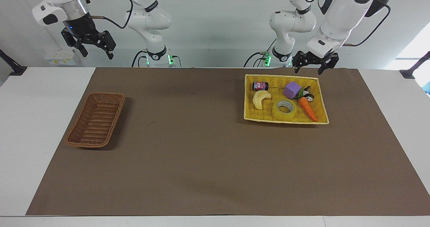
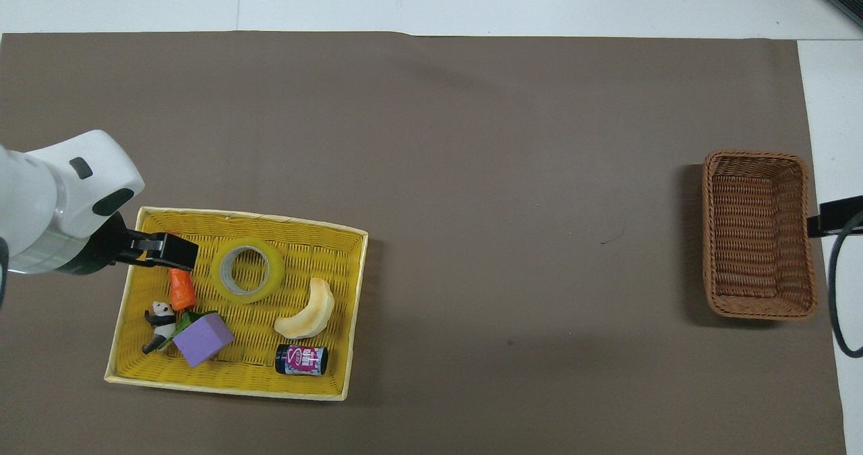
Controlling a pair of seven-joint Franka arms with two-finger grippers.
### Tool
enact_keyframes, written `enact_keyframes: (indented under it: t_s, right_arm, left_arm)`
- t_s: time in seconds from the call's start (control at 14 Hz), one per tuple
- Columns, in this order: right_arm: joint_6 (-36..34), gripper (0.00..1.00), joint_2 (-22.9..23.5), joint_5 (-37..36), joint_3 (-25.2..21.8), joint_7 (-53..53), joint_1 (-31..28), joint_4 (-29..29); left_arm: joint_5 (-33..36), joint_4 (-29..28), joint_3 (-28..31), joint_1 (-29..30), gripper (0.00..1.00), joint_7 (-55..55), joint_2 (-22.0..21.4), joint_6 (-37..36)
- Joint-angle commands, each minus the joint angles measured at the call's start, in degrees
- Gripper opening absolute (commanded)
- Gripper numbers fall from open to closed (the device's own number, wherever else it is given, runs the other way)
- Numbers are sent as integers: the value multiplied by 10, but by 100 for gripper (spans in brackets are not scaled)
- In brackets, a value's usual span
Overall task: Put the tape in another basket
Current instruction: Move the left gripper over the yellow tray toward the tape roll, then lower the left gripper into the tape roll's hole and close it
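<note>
The tape (image 1: 284, 110) looks light and stiff; grip across its ring wall. Left hand (image 1: 314, 64) hangs wide above the tray's carrot end.

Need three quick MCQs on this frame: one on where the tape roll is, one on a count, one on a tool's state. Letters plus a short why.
1. Where does the translucent yellow packing tape roll lie?
A. in the dark brown woven wicker basket
B. in the bright yellow woven tray
C. on the brown mat

2. How many things lie in the bright yellow woven tray?
A. four
B. six
C. eight

3. What state is the left tool in?
A. open, holding nothing, above the tray's carrot end
B. shut on the tape
C. resting in the wicker basket

Key: 1 B, the roll sits between the pale banana toy and the orange carrot toy; 2 B, tape, banana, carrot, purple block, panda figure, small dark can; 3 A, its fingers are spread, with nothing between them. The dark brown woven wicker basket holds nothing.
</note>
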Motion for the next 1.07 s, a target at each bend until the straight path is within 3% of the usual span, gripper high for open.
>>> enact_keyframes:
  t_s: [0.0, 0.57, 0.93, 1.0]
  right_arm:
    - [-6, 100, 0, 9, 0, -8, -3, 4]
    - [-6, 100, 0, 9, 0, -9, -3, 4]
    - [-6, 100, 0, 9, 0, -9, -3, 4]
    - [-6, 100, 0, 9, 0, -9, -3, 4]
  left_arm:
    - [-10, -79, -3, 16, 100, 35, -22, 56]
    - [-11, -212, -3, 16, 100, 35, -8, 201]
    - [-12, -233, -3, 13, 100, 33, 72, 298]
    - [-12, -233, -3, 14, 88, 34, 85, 301]
